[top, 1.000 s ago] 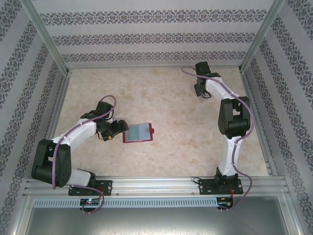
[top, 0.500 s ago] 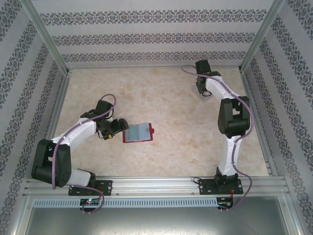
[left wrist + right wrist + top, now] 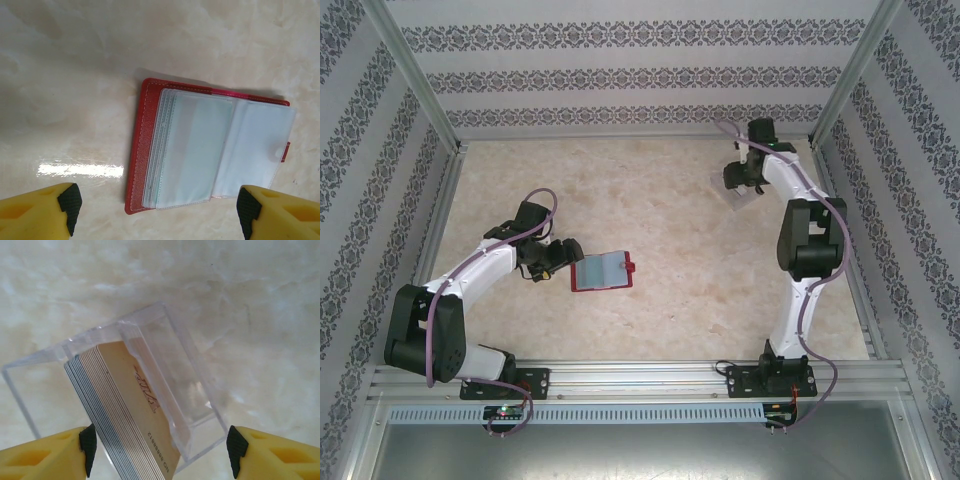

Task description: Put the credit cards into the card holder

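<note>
The card holder (image 3: 165,355), a clear plastic box, stands on the marble table with a stack of credit cards (image 3: 135,410) leaning inside it, a beige numbered card facing out. My right gripper (image 3: 160,450) straddles the holder's near end. Its pads (image 3: 89,447) stand wide, with narrow gaps to the stack and the box corner. From above, the right gripper (image 3: 738,186) is at the back right, with the holder (image 3: 743,199) just under it. My left gripper (image 3: 159,210) is open beside the open red wallet (image 3: 142,155), nothing between its fingers. It (image 3: 564,262) sits just left of the wallet (image 3: 603,270).
The wallet's clear sleeves (image 3: 260,145) fan out to the right, and one shows a pale teal face. Patterned walls (image 3: 640,70) and metal posts fence the table at the back and both sides. The marble tabletop (image 3: 670,230) stretches between the arms.
My right arm has turned its hand nearly in place, and the clear holder now shows below its gripper. The left arm and the wallet have not moved.
</note>
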